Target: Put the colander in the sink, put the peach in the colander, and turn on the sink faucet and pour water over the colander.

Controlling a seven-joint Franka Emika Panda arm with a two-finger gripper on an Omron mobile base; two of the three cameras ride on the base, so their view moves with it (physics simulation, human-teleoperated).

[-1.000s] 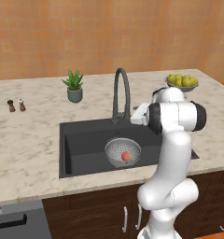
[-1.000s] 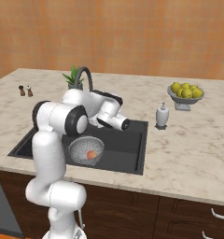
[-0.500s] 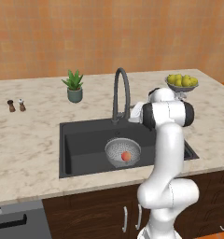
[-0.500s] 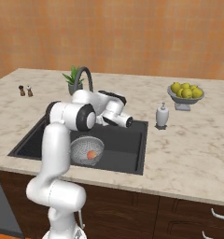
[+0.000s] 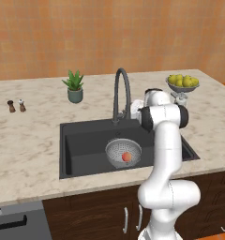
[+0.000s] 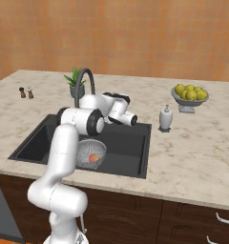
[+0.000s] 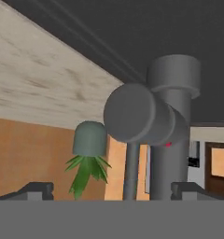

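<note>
The dark-grey sink (image 5: 86, 140) is set into the marble counter. Inside it stands the silver colander (image 5: 118, 149), with the reddish-orange peach (image 5: 127, 156) resting in it; from the right base they are colander (image 6: 84, 148) and peach (image 6: 93, 157). The sink faucet (image 5: 121, 91) arches over the basin from its back edge. My gripper (image 5: 134, 109) is open just right of the faucet's base, holding nothing. The hand view is rolled upside down: the faucet column (image 7: 173, 121) and its stubby side lever (image 7: 137, 114) stand close ahead of the open gripper (image 7: 112, 190).
A potted plant (image 5: 75, 90) stands behind the sink's left side, and two small shakers (image 5: 16, 106) sit far left. A footed bowl of yellow-green fruit (image 5: 182, 82) and a soap dispenser (image 6: 165, 119) are on the counter to the right.
The hand has swung in toward the faucet's base, and the arm now stands more upright. The jaws stay open. Colander and peach have not moved.
</note>
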